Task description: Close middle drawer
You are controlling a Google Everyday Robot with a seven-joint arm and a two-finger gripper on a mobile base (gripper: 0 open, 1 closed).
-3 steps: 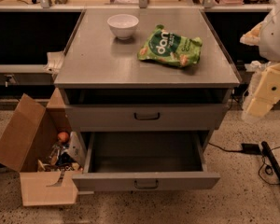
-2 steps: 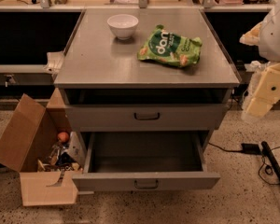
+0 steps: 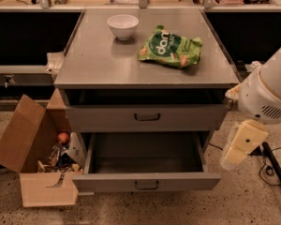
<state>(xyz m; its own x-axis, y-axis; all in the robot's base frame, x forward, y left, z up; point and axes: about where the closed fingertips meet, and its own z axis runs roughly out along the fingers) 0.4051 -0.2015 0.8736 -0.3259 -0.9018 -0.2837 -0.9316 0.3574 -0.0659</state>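
The middle drawer (image 3: 145, 182) is pulled far out of the grey cabinet, with its deep grey box empty and a small dark bar handle on the front panel. Above it a shut drawer (image 3: 147, 117) has the same kind of handle. Any drawer below is hidden by the open one. My gripper (image 3: 234, 156), a cream piece under the white arm housing (image 3: 267, 95), hangs to the right of the cabinet. It is well above the open drawer and does not touch it.
On the cabinet top (image 3: 103, 64) stand a white bowl (image 3: 122, 26) and a green snack bag (image 3: 171, 48). An open cardboard box (image 3: 35, 158) of clutter sits on the floor to the left. Dark cables (image 3: 271, 165) lie on the floor at the right.
The arm and gripper have come down and slightly left, but are still well above the open drawer. The drawer has not moved.
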